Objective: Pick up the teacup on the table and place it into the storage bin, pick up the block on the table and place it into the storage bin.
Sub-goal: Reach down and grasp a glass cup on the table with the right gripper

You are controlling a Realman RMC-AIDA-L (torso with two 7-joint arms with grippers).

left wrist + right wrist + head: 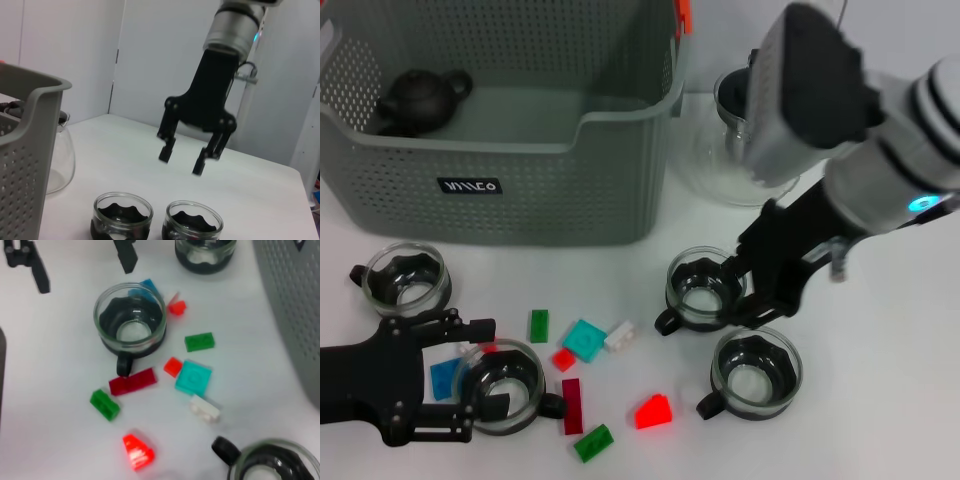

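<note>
Teacups: four glass ones are seen on the table (910, 400); one (505, 385) sits below the spread fingers of the left gripper (470, 385), not yet clamped. Right gripper (760, 290) hangs with jaws apart above another teacup (705, 290). Blocks, including a blue block (447, 378) below the left fingers, are scattered nearby. Storage bin (520, 190) already holds a dark teapot (420, 97). Risk: the blue block could be nudged or pinched on closing; the smooth glass could slip.
</note>
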